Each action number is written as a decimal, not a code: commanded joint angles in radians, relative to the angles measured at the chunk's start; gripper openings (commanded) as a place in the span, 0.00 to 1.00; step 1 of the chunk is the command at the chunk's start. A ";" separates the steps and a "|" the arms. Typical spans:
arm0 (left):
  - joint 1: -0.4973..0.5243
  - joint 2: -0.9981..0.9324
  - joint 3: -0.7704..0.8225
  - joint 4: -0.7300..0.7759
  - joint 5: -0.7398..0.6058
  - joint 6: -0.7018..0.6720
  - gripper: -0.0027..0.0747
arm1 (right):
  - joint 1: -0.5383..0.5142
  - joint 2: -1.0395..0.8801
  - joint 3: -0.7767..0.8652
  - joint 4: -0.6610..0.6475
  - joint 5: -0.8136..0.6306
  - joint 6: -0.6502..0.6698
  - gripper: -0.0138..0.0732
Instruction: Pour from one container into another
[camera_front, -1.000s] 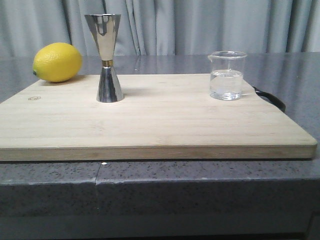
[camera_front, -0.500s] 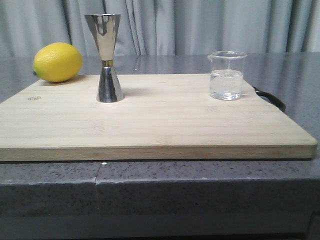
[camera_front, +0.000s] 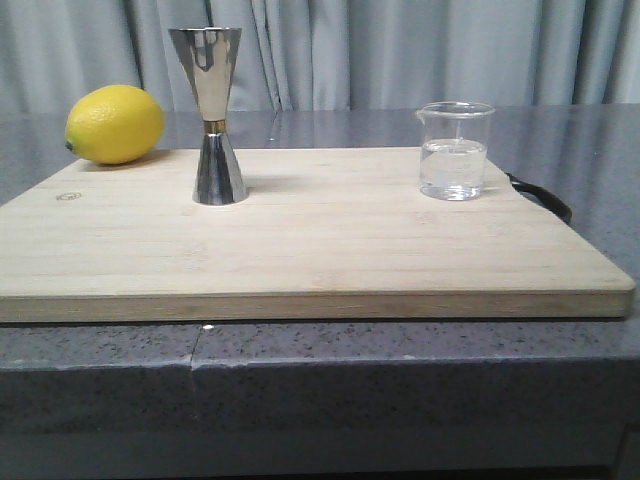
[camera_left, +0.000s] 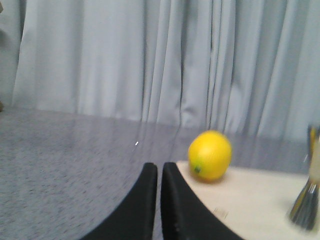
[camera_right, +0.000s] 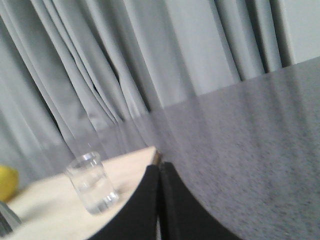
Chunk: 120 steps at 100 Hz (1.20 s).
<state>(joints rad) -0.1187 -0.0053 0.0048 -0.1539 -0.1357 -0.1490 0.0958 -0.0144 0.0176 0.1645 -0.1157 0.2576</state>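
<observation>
Standing on board: beaker (camera_front: 454, 151) (part-filled, clear liquid); jigger (camera_front: 214, 115), contents hidden
Left pincer (camera_left: 159, 172): fingers together
Right pincer (camera_right: 159, 172): fingers together

The jigger (camera_front: 209, 115) is polished mirror-bright steel with a thin gold band at its waist, standing on a pale matt wooden board (camera_front: 330, 250) with fine straight grain; the beaker (camera_front: 454, 150), to the jigger's right on the same board, is clear smooth glass holding clear liquid. Behind and left of the jigger, the lemon (camera_front: 115, 124) has a finely dimpled yellow skin with a soft sheen. Under the board lies a dark grey speckled counter (camera_front: 400, 370), stone-like and faintly glossy; soft grey cloth curtains (camera_front: 400, 50) hang behind, and both grippers' fingers (camera_left: 172, 205) (camera_right: 150, 205) look like smooth matt black plastic.
</observation>
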 joint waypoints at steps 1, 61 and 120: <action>0.005 -0.006 0.018 -0.169 -0.164 -0.132 0.02 | -0.006 -0.013 -0.022 0.071 -0.112 0.097 0.08; -0.184 0.346 -0.552 -0.179 0.590 0.232 0.01 | -0.006 0.403 -0.694 0.011 0.781 -0.393 0.08; -0.384 0.784 -0.576 -0.179 0.369 0.415 0.59 | -0.006 0.709 -0.695 0.087 0.604 -0.464 0.62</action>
<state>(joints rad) -0.4702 0.7408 -0.5353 -0.3210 0.3782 0.2609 0.0958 0.6598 -0.6406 0.2155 0.5878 -0.1944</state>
